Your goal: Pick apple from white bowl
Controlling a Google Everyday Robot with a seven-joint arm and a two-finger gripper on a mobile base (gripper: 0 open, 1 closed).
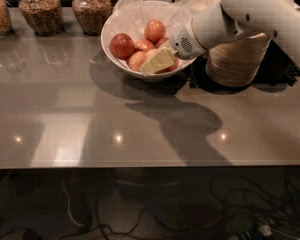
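Note:
The white bowl (115, 21), lined with crumpled white tissue, stands at the back middle of the grey counter. It holds several apples. A red apple (154, 30) lies toward the back of the bowl. A dark red apple (122, 45) lies at the left, and smaller pink-red apples (138, 60) lie at the front. My gripper (157, 60) reaches in from the right on the white arm (250, 9). Its pale yellow tip is low over the bowl's front right, against the small front apples and in front of the back apple.
Three glass jars of grains (39, 11) stand at the back left. A stack of beige disposable bowls (237, 59) sits on a black mat (285, 69) just right of the white bowl, under my arm. The counter's front edge (140, 165) runs across the view.

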